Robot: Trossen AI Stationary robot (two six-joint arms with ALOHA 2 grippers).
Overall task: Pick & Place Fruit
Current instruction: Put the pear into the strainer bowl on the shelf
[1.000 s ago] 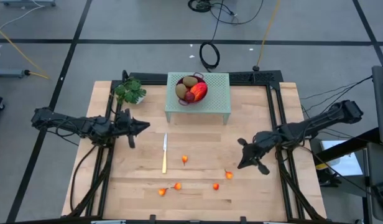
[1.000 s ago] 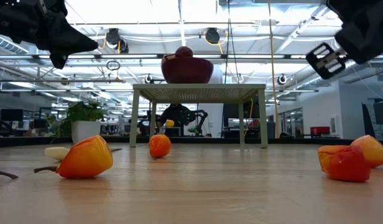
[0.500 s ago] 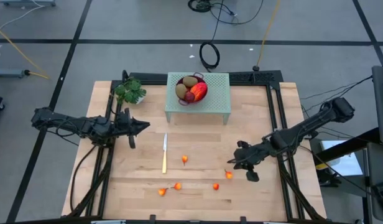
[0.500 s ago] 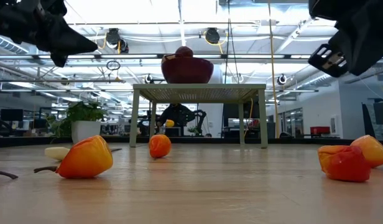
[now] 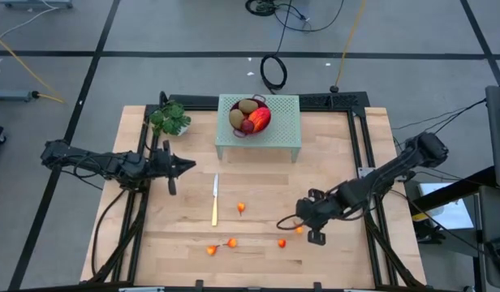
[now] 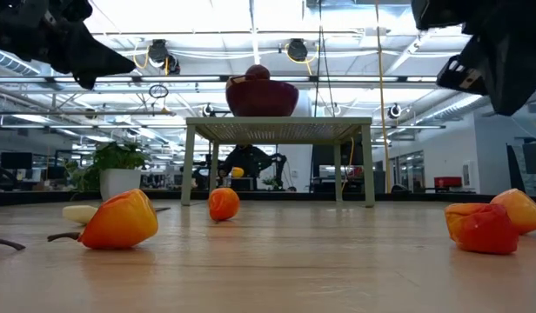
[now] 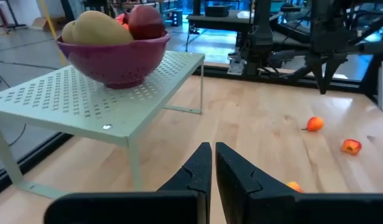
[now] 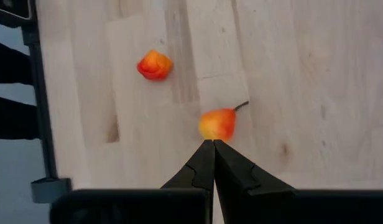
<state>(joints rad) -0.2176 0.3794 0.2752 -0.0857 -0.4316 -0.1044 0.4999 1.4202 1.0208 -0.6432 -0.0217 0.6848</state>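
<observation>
Both arms' dark fingers pressed closed; right fingers over a glossy stemmed orange fruit

Fruit in two groups. Purple-red bowl on the pale green perforated stand holds the big pieces: two brown-green kiwi-like ovals side by side, one dark red ball showing in front of them, and an oblong red-yellow mango-like fruit leaning at the bowl's right side.

Five tiny orange-red fruits lie loose on the wooden table, well apart from the bowl: one mid-table, one with a short stem to its right, one nearer the front edge, and two close together at front left.
</observation>
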